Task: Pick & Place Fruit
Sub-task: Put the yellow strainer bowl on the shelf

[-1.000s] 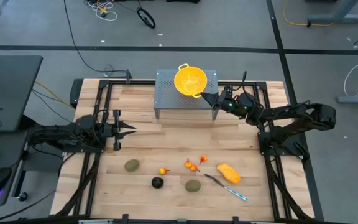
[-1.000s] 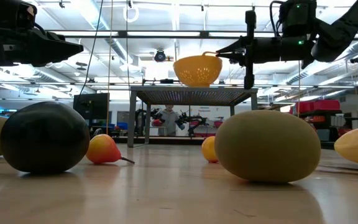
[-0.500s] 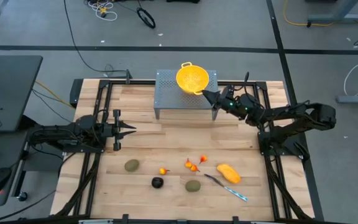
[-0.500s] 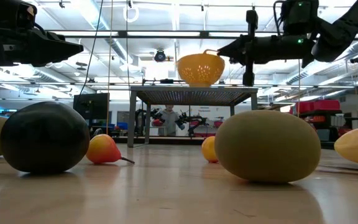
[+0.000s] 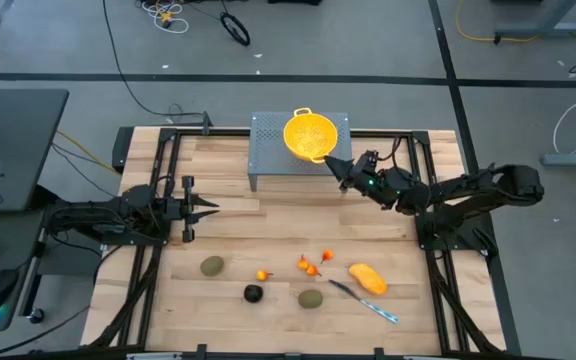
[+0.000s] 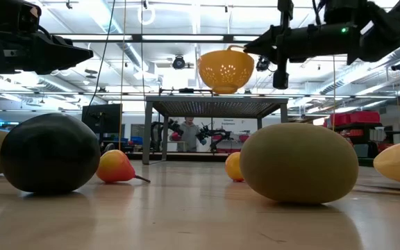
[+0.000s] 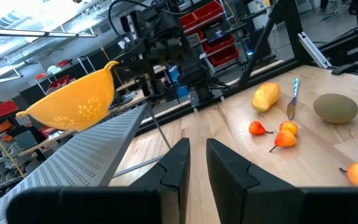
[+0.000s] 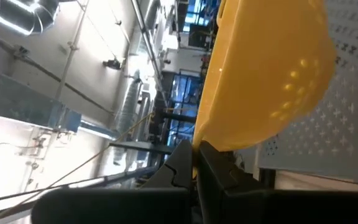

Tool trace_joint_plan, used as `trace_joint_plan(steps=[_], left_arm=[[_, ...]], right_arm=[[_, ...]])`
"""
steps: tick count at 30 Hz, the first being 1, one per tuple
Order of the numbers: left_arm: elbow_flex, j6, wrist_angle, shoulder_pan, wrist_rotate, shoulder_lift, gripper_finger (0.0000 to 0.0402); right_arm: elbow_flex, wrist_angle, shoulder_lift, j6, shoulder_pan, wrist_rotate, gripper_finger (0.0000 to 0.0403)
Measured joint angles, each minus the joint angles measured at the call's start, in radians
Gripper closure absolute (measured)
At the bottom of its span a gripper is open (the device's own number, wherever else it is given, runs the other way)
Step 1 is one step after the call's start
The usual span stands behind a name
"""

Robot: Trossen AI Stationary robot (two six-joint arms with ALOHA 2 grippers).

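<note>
The right pincer [image 5: 331, 161] is clamped on the rim of the yellow colander [image 5: 307, 134] and holds it in the air just above the grey perforated metal stand [image 5: 268, 150] at the far side of the worktop [image 5: 238, 225]. The left pincer [image 5: 211, 208] hovers over the worktop's left side, its fingers only narrowly apart and holding nothing. The fruit lies in a loose row near the front edge: two green ovals [image 5: 212, 266], a black ball [image 5: 253, 293], small orange pieces [image 5: 311, 264] and a yellow oblong [image 5: 367, 278], with a knife [image 5: 364, 301] just beside it.
</note>
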Motion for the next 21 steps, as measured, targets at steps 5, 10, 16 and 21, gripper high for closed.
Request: trace_joint_plan(steps=[5,10,16,21], left_arm=[[0.0,0.0,0.0,0.0,0.0,0.0,0.0338],[0.0,0.0,0.0,0.0,0.0,0.0,0.0338],[0.0,0.0,0.0,0.0,0.0,0.0,0.0338],[0.0,0.0,0.0,0.0,0.0,0.0,0.0338]], right_arm=[[0.0,-0.036,0.0,-0.034,0.041,0.109,0.0397],[0.0,-0.058,0.01,-0.034,0.081,0.182,0.0397],[0.0,-0.059,0.025,-0.026,0.09,0.203,0.0397],[0.0,-0.064,0.025,-0.03,0.079,0.203,0.0397]])
